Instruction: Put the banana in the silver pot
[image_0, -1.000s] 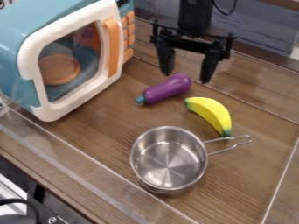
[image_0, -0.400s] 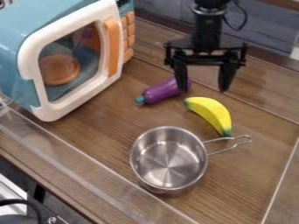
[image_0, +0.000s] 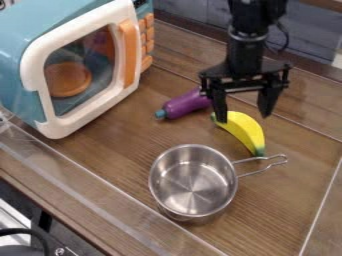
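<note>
A blue-and-white toy microwave (image_0: 74, 62) stands at the far left of the wooden table (image_0: 120, 150). A purple toy eggplant (image_0: 185, 104) lies right of it. The silver pot (image_0: 193, 181) sits nearer, its wire handle pointing right. Just right of the eggplant hangs the gripper (image_0: 245, 101), jaws wide apart over the far end of the banana (image_0: 243, 131), which lies on the table beside the pot's handle.

Eggplant (image_0: 186, 102) just beside banana (image_0: 242, 132)
</note>
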